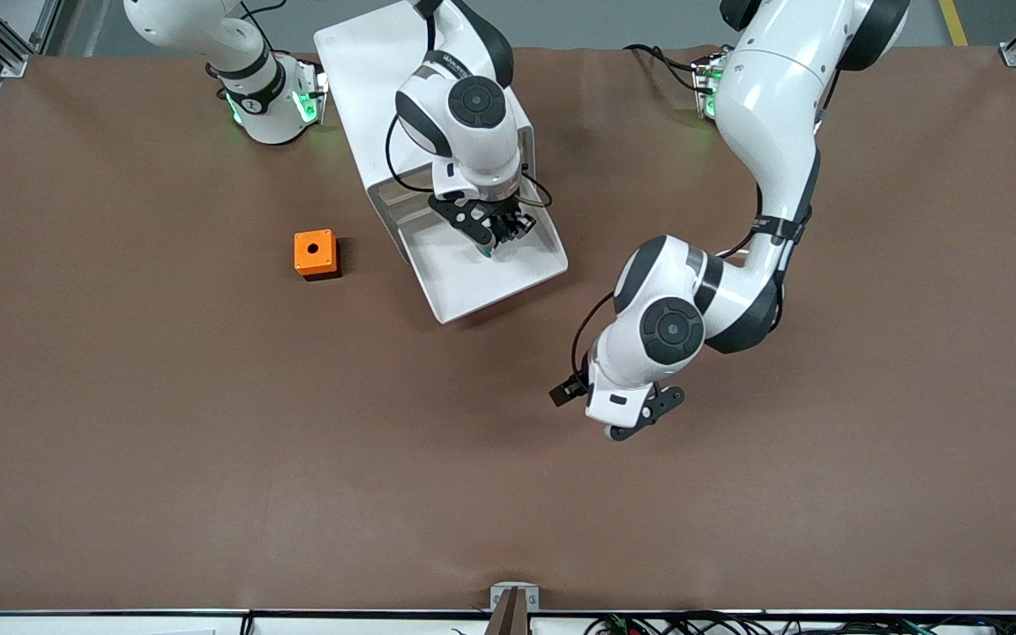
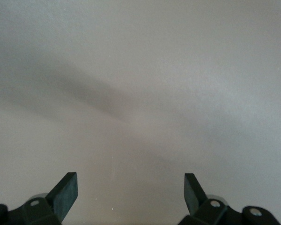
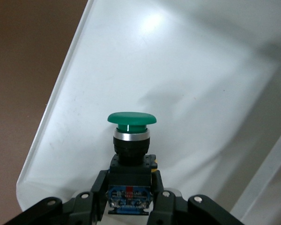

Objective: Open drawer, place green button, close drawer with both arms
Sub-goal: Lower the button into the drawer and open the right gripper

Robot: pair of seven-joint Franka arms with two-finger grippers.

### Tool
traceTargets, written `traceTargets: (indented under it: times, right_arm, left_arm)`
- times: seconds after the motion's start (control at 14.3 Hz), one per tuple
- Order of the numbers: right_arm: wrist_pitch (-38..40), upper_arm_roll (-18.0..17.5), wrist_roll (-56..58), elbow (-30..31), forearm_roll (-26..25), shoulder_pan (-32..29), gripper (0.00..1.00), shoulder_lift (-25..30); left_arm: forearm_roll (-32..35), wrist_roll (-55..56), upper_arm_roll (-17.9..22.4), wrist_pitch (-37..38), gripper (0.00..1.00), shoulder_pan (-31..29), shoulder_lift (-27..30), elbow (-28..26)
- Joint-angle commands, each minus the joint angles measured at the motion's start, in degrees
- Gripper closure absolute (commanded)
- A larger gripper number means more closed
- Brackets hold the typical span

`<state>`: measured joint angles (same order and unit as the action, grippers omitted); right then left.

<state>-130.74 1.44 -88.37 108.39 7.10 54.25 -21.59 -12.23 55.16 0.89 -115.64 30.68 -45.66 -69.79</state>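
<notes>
Brown worktop point(image 1: 208, 441): my right gripper point(image 3: 131, 201) over pulled-out drawer point(image 1: 508, 265), fingers point(image 3: 96, 192) clamping green button point(image 3: 131, 140); left gripper point(image 2: 131, 192) fingers spread, holding nothing, over bare worktop.

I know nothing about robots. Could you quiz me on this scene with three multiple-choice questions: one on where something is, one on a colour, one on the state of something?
1. Where is the right gripper?
A. Over the open drawer
B. Over the orange box
C. Over bare table at the left arm's end

2. What colour is the cap of the button?
A. White
B. Red
C. Green

3. What state is the left gripper in?
A. Shut on the button
B. Open and holding nothing
C. Shut on the orange box

Answers:
1. A, since the front view shows it above the pulled-out white tray.
2. C, since the right wrist view shows a green cap over a black and blue body.
3. B, since its wrist view shows the fingers spread with nothing between them.
</notes>
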Motion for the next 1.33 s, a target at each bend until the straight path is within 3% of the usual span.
traceTargets:
  times: [0.0, 0.42, 0.49, 0.56, 0.84, 1.26]
  right_arm:
    - [-0.7, 0.7, -0.8, -0.5, 1.0, 0.9, 1.0, -1.1]
    - [-0.7, 0.7, -3.5, -0.6, 1.0, 0.8, 1.0, -1.7]
    - [-0.6, 0.7, -3.2, -0.8, 1.0, 0.7, 0.75, -1.6]
    - [-0.3, 0.7, -3.2, -1.1, 1.0, 0.6, 0.01, -1.6]
    - [2.7, 0.8, 2.8, -3.4, 0.7, 0.0, 0.0, -1.5]
    - [23.5, 1.4, 27.2, -16.7, -0.1, -6.6, 0.0, -0.6]
  left_arm:
    - [1.6, 0.3, 0.3, -0.9, 0.0, 0.9, 0.7, -1.3]
    - [1.8, -0.1, 0.4, -0.9, 0.0, 1.1, 0.7, -1.3]
    - [2.1, -0.2, 0.4, -0.9, 0.0, 1.2, 0.7, -1.3]
    - [3.2, -0.1, 0.3, -0.9, 0.0, 1.3, 0.7, -1.3]
    - [5.3, 1.9, 0.6, -2.2, 0.0, 2.8, 0.5, -1.3]
    - [5.6, 7.5, 0.2, -6.9, 0.0, 4.1, 0.5, -2.1]
